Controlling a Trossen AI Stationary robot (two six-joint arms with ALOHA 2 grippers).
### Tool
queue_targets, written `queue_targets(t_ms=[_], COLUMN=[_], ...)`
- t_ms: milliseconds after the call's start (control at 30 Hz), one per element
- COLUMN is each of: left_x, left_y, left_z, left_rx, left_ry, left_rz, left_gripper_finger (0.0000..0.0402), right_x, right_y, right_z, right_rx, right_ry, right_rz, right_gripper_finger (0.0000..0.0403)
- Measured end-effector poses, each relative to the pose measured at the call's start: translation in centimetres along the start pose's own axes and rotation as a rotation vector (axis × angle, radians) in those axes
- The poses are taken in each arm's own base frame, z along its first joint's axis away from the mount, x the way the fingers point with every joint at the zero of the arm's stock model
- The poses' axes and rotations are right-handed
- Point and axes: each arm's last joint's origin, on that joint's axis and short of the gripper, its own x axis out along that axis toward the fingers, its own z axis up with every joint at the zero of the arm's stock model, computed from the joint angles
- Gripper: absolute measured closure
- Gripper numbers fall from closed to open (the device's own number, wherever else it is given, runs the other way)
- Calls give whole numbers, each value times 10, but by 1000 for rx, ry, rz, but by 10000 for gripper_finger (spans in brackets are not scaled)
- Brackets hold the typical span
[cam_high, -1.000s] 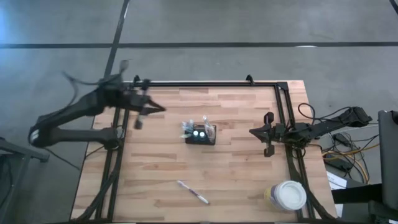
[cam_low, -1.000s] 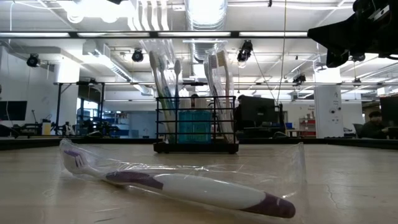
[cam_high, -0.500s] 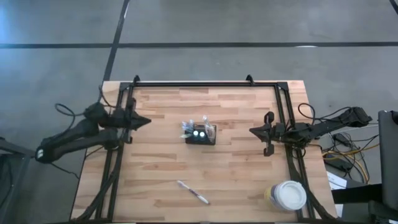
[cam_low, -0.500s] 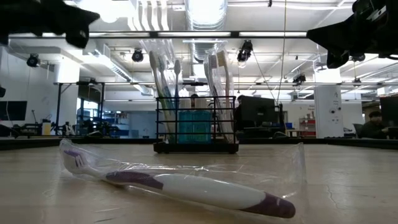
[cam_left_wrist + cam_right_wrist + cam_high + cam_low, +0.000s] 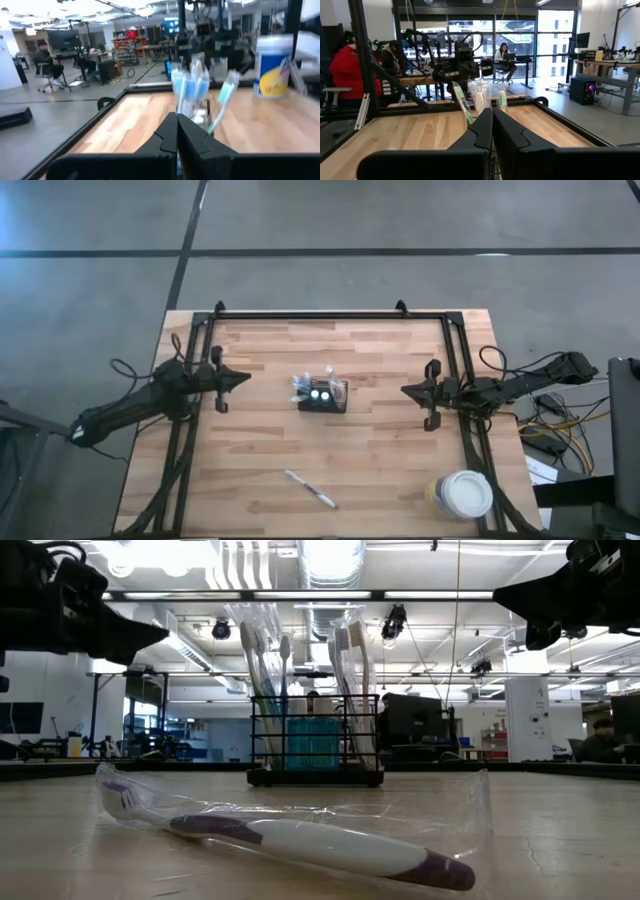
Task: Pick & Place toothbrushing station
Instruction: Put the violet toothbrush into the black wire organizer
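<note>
The toothbrushing station, a small black wire caddy (image 5: pixel 322 395) holding wrapped toothbrushes and a teal box, stands on its base at the table's middle; it also shows in the low view (image 5: pixel 315 745), the left wrist view (image 5: pixel 195 95) and the right wrist view (image 5: pixel 482 102). My left gripper (image 5: pixel 243 376) is shut and empty, above the table's left side, pointing at the caddy. My right gripper (image 5: pixel 406 391) is shut and empty at the table's right side, also pointing at the caddy.
A toothbrush in a clear wrapper (image 5: pixel 310 488) lies flat near the table's near edge; it fills the low view's foreground (image 5: pixel 300 840). A round white-lidded tub (image 5: pixel 462 494) stands at the near right corner. A black frame (image 5: pixel 330 314) runs along the table's far and side edges.
My left arm has swung down and back from a raised pose over the far left corner and has settled low at the table's left side, its gripper pointing level at the caddy. My right arm and the objects have kept still.
</note>
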Motion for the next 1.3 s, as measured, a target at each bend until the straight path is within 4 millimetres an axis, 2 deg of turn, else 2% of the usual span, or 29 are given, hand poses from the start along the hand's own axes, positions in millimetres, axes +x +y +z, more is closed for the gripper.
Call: queue_targets(t_ms=[400,667,867,1033,1300], left_x=[0,2,6,11,11], left_y=[-1,-4,2,-3,-5], left_z=[-5,-7,-16,-22,-22], left_rx=[52,42,-5,0,30], left_ry=[43,48,144,167,166], left_rz=[-17,-96,82,-29,-39], left_gripper_finger=[401,401,401,401,401], right_x=[0,0,0,0,0], right_y=[0,0,-2,-2,-6], right_z=[0,0,0,0,1], right_rx=[-2,-1,27,28,-16], right_ry=[0,1,0,0,-5], right_rz=[0,-14,-79,-84,-162], right_gripper_finger=[394,394,394,394,394])
